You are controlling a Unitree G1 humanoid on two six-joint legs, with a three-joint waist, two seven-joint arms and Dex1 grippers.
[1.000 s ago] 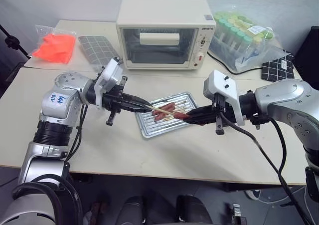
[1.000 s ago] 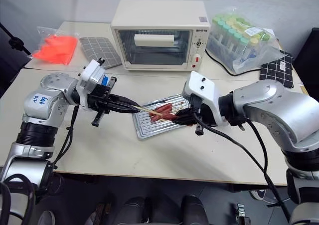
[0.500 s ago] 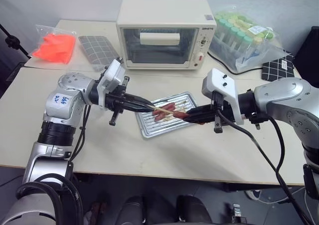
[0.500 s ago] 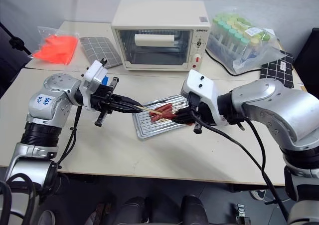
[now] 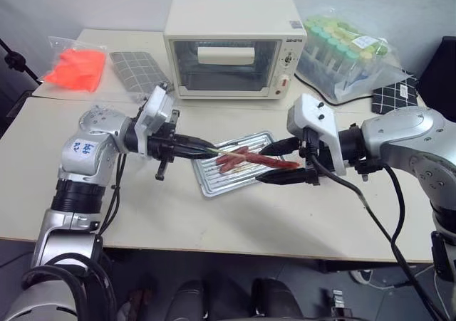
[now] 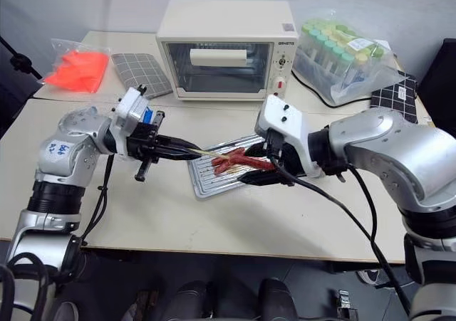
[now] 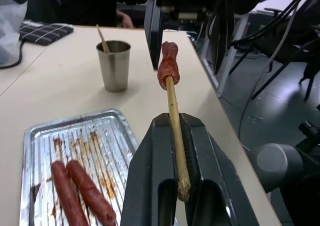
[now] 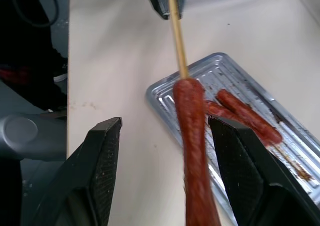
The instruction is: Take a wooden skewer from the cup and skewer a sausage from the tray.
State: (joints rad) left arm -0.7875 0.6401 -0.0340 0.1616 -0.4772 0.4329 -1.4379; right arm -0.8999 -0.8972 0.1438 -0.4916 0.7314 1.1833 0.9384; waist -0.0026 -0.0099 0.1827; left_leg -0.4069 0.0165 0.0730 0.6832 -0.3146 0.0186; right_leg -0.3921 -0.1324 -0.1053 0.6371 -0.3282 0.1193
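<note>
My left gripper (image 5: 206, 150) is shut on the blunt end of a wooden skewer (image 7: 172, 100) and holds it about level above the tray (image 5: 214, 186). One reddish-brown sausage (image 5: 276, 162) is threaded on the skewer's tip. My right gripper (image 5: 265, 166) is open, with one finger on each side of this sausage (image 8: 194, 136) and not touching it. Two more sausages (image 7: 75, 186) lie in the ridged silver tray (image 7: 35, 151). In the left wrist view a small grey cup (image 7: 115, 64) stands on the table beyond the tray with a skewer in it.
A cream toaster oven (image 5: 231, 47) stands behind the tray. A clear bag of green-capped tubes (image 5: 345, 54) is at the back right, beside a black checked cloth (image 5: 395, 97). At the back left lie an orange bag (image 5: 75, 68) and a grey checked cloth (image 5: 139, 68).
My right gripper has opened and let go of the sausage, which stays on the skewer. The left gripper still holds the skewer in about the same place.
</note>
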